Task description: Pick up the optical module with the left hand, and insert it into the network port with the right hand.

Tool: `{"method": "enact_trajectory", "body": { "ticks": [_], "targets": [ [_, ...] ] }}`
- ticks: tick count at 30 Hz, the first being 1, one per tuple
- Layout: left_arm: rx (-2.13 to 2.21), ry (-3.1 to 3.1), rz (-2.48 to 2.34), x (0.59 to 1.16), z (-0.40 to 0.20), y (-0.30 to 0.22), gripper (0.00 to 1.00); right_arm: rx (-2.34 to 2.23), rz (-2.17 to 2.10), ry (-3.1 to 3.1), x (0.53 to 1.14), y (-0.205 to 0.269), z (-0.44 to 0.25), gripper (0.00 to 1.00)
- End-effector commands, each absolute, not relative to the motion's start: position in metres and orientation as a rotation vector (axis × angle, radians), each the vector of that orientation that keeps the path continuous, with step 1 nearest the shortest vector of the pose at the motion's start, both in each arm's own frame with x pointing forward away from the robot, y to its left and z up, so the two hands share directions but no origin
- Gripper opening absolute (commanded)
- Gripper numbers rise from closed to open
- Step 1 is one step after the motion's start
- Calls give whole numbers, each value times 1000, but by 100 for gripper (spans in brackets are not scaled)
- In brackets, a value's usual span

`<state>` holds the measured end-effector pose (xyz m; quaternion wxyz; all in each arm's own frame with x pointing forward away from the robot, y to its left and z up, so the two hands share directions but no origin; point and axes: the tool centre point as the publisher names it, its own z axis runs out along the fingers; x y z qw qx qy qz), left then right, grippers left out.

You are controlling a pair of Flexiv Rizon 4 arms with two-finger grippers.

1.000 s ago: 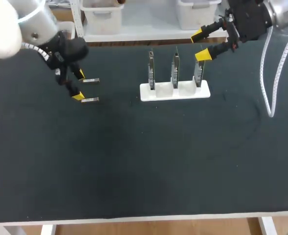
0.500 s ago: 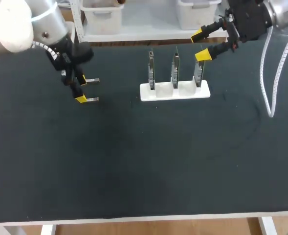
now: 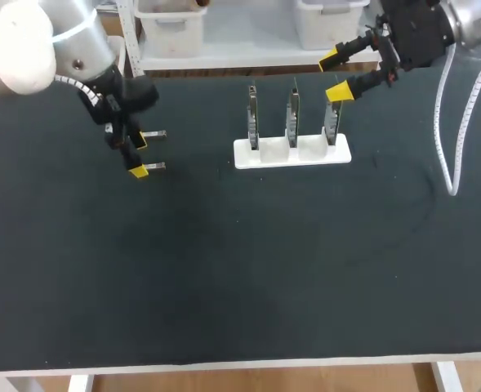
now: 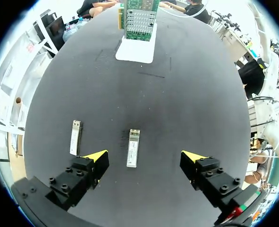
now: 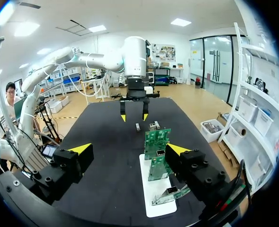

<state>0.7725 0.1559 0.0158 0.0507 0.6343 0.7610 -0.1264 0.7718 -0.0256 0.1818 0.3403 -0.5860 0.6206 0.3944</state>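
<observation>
Two small silver optical modules lie on the black table at the left: the far module (image 3: 153,134) and the near module (image 3: 154,167). My left gripper (image 3: 139,155) hangs open just above them. In the left wrist view the near module (image 4: 133,148) lies between the open fingers of my left gripper (image 4: 145,160), untouched, and the far module (image 4: 76,137) lies just outside one finger. Three green network boards (image 3: 292,114) stand upright in a white stand (image 3: 292,153). My right gripper (image 3: 335,75) is open above the stand's far right end; the boards (image 5: 156,142) show between its open fingers (image 5: 130,150).
The white stand (image 4: 135,47) with its boards is ahead of the left gripper, across bare black mat. A white cable (image 3: 452,122) hangs off my right arm over the table's right side. My left arm (image 5: 134,52) faces the right wrist camera beyond the boards.
My left gripper has shifted a little right and toward the front, coming down over the two modules. The right arm has stayed still.
</observation>
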Motion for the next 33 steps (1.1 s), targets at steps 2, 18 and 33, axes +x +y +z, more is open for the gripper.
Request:
{"method": "enact_trajectory", "body": {
  "ticks": [2, 18, 33],
  "targets": [
    [1930, 2308, -389, 768, 12, 152, 100, -1523, 1022, 1617, 770, -26, 182, 100],
    [1947, 2309, -402, 767, 10, 150, 100, -1523, 1022, 1617, 770, -26, 182, 100],
    [2047, 2442, -177, 775, -1, 145, 100, -1523, 1022, 1617, 770, -26, 182, 100]
  ]
}}
